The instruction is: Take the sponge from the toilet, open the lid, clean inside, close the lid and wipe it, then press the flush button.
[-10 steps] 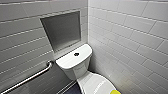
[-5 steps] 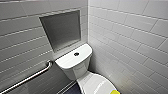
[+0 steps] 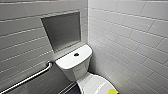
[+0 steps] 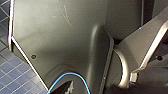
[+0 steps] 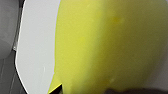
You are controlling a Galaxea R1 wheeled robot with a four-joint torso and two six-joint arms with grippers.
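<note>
The white toilet [image 3: 72, 65] stands in the corner of a grey-tiled room, with the round dark flush button [image 3: 76, 54] in the middle of its tank top. The lid [image 3: 93, 86] is down. The yellow sponge [image 3: 113, 91] lies on the lid at the head view's lower edge. In the right wrist view the sponge [image 5: 107, 47] looms very large and close, resting on the white lid [image 5: 37, 45], so my right gripper hangs just by it, open. My left gripper is open too, with nothing held in its wrist view.
A metal grab bar [image 3: 27, 78] runs along the left wall below a recessed grey niche [image 3: 62, 31]. Tiled walls close in on the toilet at the back and right. The left wrist view has blue floor tiles [image 4: 15, 75] beside the robot's dark body.
</note>
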